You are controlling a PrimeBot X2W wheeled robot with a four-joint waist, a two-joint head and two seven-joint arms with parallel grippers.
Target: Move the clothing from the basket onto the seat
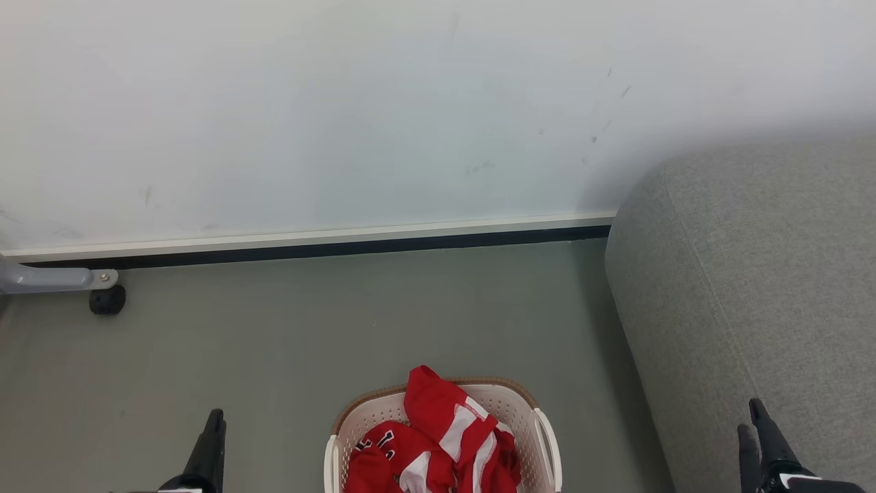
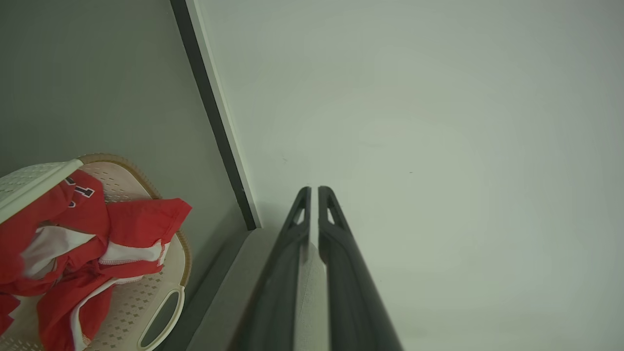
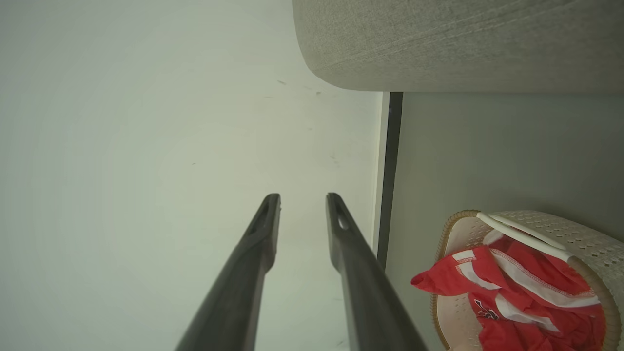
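At six o'clock in the head view, the laundry basket point(image 1: 542, 426) holds the red sports garments point(image 1: 445, 428). The left gripper point(image 1: 213, 438), fingers nearly together and empty, looks nearer than the right gripper point(image 1: 758, 428), parted and empty. The sofa point(image 1: 753, 287) lies beyond at three o'clock.

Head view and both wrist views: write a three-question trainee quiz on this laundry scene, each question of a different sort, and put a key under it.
1. True or false: the clothing lies in the basket, not on the seat.
2. In the head view, the seat stands on the basket's: A) left, B) right, C) near side.
3. Fill in: the left gripper has its fingers together, while the right gripper has its fingers ____.
Key: 1 true; 2 B; 3 apart.
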